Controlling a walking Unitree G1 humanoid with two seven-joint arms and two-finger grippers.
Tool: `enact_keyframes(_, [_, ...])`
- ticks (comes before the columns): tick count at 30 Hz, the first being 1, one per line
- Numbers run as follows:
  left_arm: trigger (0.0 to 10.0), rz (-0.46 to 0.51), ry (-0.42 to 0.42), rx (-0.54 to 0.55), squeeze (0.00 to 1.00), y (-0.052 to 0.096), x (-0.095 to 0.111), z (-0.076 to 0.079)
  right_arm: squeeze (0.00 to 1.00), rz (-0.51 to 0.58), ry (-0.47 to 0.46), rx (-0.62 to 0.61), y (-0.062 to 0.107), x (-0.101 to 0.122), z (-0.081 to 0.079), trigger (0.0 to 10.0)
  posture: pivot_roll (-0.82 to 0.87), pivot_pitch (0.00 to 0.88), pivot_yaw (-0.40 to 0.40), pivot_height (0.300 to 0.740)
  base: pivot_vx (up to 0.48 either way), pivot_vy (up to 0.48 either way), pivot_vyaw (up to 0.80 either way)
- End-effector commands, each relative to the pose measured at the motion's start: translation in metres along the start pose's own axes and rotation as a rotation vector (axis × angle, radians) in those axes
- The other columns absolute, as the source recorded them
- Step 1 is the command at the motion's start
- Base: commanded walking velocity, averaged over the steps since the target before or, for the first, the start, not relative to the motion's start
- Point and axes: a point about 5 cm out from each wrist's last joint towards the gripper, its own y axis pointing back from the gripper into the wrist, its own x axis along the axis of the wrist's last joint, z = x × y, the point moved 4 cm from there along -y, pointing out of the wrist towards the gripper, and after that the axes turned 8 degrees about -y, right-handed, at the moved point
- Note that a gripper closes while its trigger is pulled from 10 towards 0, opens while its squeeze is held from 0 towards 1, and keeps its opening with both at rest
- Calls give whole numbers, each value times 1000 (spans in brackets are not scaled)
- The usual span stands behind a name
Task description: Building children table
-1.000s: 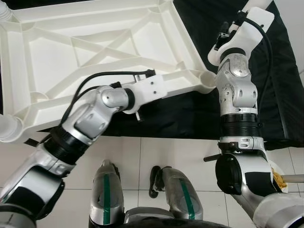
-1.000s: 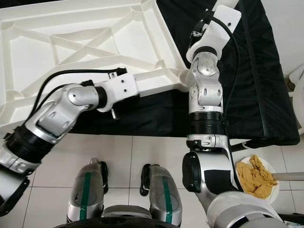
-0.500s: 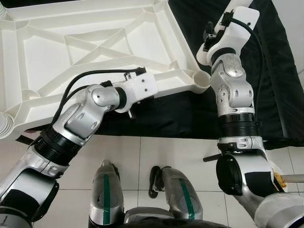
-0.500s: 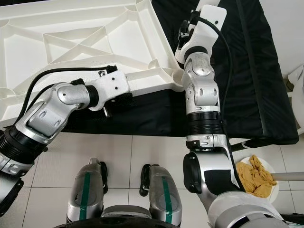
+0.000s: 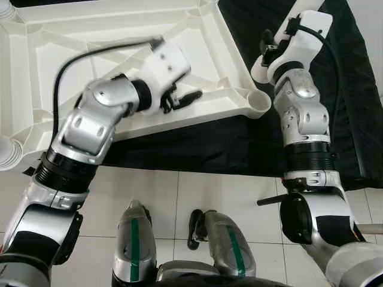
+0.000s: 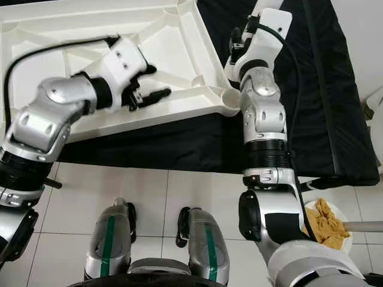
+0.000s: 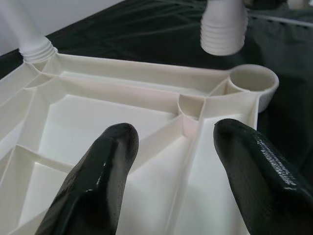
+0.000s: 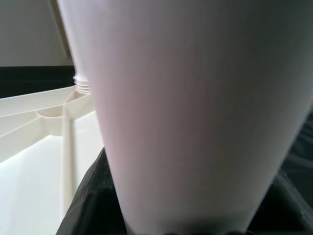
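The right gripper clenches a white table leg, held just above the empty corner socket of the upturned tabletop on the black cloth. The left gripper, fingers spread and empty, hovers over the ribs. The leg-fitting step is in hand; next, lower the leg's threaded end squarely into the socket.

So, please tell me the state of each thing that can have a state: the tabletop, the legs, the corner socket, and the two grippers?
Tabletop: upside down on the black cloth, ribs facing up.
Near corner socket: empty, no leg in it.
Table leg: held in the right gripper, not yet in the socket.
Fitted leg: standing in a far corner socket.
Left gripper: open, empty, above the ribs.
Right gripper: shut on the table leg.
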Motion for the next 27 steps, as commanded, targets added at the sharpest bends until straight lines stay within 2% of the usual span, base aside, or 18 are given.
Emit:
enact_keyframes(1, [10000,31,82,238,0,1,0,-35,0,17,5,-21,-2,2,9,10000,132,60,-109,740,0,0,0])
enact_keyframes(2, [10000,62,123,346,0,2,0,-48,0,26,11,-27,-3,4,11,10000,134,62,-114,740,0,0,0])
enact_keyframes(4, [10000,62,123,346,0,2,0,-48,0,26,11,-27,-3,4,11,10000,134,62,-114,740,0,0,0])
enact_keyframes(6, [10000,113,202,471,0,5,0,-61,0,38,18,-35,-4,6,14,10000,135,64,-120,740,0,0,0])
enact_keyframes(11, [10000,140,273,542,0,7,-4,-66,0,42,19,-33,-6,6,16,10000,134,64,-121,740,0,0,0])
enact_keyframes(12, [10000,132,300,615,0,10,-11,-72,0,39,23,-26,-6,5,16,10000,129,64,-115,740,0,0,0])
enact_keyframes(13, [10000,132,300,615,0,10,-11,-72,0,39,23,-26,-6,5,16,10000,129,64,-115,740,0,0,0])
enact_keyframes(16, [10000,71,389,812,0,20,-35,-78,0,40,21,4,-4,4,14,10000,123,59,-100,740,0,0,0])
enact_keyframes(18, [10000,65,405,836,0,22,-39,-77,0,41,19,6,-3,3,14,10000,123,59,-99,740,0,0,0])
enact_keyframes(20, [10000,48,360,882,0,21,-41,-71,0,40,12,7,-3,2,14,10000,126,54,-92,740,0,0,0])
enact_keyframes(23, [10000,48,360,882,0,21,-41,-71,0,40,12,7,-3,2,14,10000,126,54,-92,740,0,0,0])
enact_keyframes(26, [10000,69,317,979,0,22,-39,-62,0,37,2,12,-2,-2,14,10000,121,47,-92,740,0,0,0])
enact_keyframes(27, [10000,69,317,979,0,22,-39,-62,0,37,2,12,-2,-2,14,10000,121,47,-92,740,0,0,0])
